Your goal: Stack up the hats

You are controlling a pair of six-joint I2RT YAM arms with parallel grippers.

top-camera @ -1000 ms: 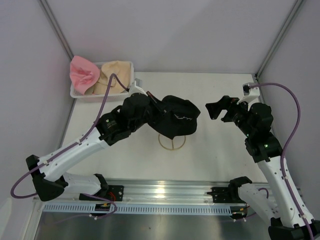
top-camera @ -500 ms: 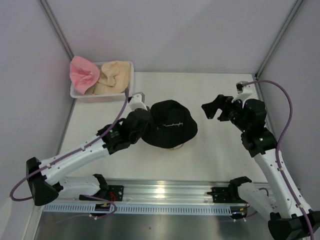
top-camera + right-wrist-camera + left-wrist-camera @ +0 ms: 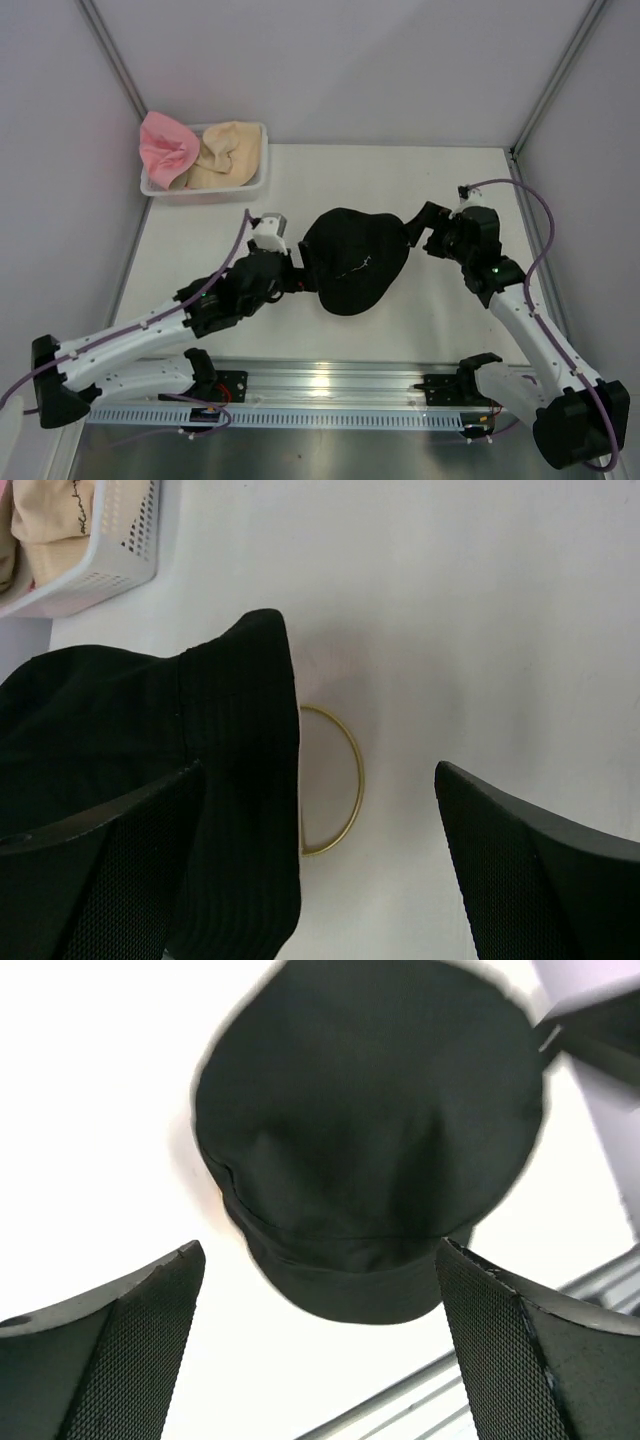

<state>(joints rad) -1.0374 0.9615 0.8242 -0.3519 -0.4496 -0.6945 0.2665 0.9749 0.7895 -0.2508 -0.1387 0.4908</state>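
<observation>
Your left end effector (image 3: 297, 270) pointing straight at soft black cloth bucket hat (image 3: 355, 262); right end effector (image 3: 414, 231) sitting beside brim. Both spread wide, holding nothing.

You are seeing only half of the gold ring (image 3: 360, 770) just ahead of the right tool (image 3: 318, 772). The black hat (image 3: 150, 740) is covering the rest, and from overhead it is hiding the ring entirely. Far beyond that tool's finger, the basket (image 3: 110, 550) and the beige hat (image 3: 40, 520) inside are running off the picture's corner. Overhead, the left tool's (image 3: 300, 272) fingertips are blending into the dark cloth, so contact is proving impossible to judge.
</observation>
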